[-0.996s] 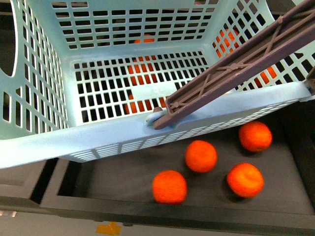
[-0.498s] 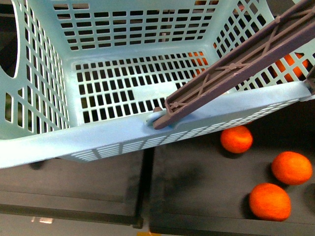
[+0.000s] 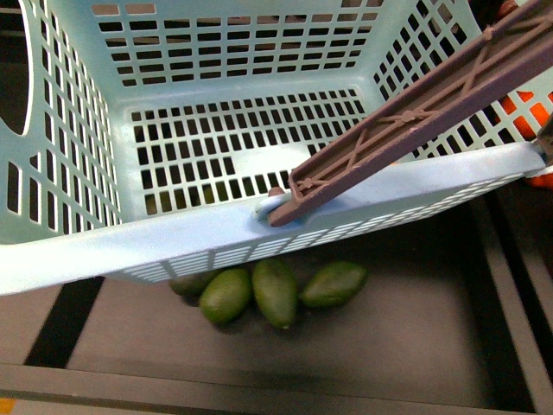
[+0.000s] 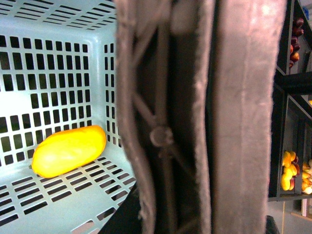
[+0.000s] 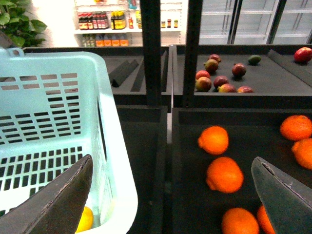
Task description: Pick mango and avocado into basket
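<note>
right gripper (image 5: 171, 160) gapes empty beside the basket (image 3: 173, 246), over oranges (image 5: 224, 174); left gripper out of sight, its grip cannot be told, the handle (image 4: 195, 122) filling its view; mango (image 4: 68, 150) lies on the basket floor; avocados (image 3: 275, 292) sit in a bin (image 3: 406, 346) below its near rim

mango (image 4: 68, 151) in basket (image 3: 173, 242) | avocados (image 3: 275, 292) on shelf (image 3: 415, 337) under basket's near rim | oranges (image 5: 224, 174) right
</note>
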`<act>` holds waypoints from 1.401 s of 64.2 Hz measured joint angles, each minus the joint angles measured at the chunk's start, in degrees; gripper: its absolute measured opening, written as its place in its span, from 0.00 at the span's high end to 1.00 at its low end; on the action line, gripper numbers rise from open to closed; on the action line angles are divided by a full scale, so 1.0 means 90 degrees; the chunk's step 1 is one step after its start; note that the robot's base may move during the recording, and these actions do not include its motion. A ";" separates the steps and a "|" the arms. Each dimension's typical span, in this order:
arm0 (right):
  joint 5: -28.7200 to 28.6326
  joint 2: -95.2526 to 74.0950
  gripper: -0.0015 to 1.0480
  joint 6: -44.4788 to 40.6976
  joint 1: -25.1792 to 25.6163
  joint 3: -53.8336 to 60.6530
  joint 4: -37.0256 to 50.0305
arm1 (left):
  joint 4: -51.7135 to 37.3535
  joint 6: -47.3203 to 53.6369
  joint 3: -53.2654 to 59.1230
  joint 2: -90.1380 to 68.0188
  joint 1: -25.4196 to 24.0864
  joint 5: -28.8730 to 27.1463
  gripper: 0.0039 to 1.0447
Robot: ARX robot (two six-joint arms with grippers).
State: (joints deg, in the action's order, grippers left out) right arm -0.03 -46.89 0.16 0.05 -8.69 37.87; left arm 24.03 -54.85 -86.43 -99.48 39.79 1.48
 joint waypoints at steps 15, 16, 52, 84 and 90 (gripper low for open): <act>0.0000 -0.0005 0.08 0.0000 0.0000 0.0000 0.0000 | 0.0000 0.0000 0.0000 0.0000 0.0000 -0.0007 0.87; 0.0002 -0.0007 0.08 0.0000 0.0000 0.0000 0.0000 | 0.0000 -0.0002 0.0000 0.0000 0.0000 -0.0005 0.87; -0.0034 -0.0022 0.08 0.0000 -0.0015 0.0000 -0.0002 | 0.0005 0.0041 0.0000 0.0005 -0.0109 -0.0194 0.87; 0.0675 -0.1217 0.08 0.3155 0.1209 -0.2271 -0.5884 | 0.0005 -0.0022 0.0000 -0.0002 0.0032 0.0070 0.87; 0.0206 -0.1938 0.08 0.2953 0.2183 -0.2482 -0.5430 | 0.0005 -0.0019 0.0000 -0.0002 0.0015 -0.0002 0.87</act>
State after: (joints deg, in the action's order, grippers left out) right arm 1.83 -64.34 26.74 19.70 -31.03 -11.00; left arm 24.08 -55.02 -86.43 -99.50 39.92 1.45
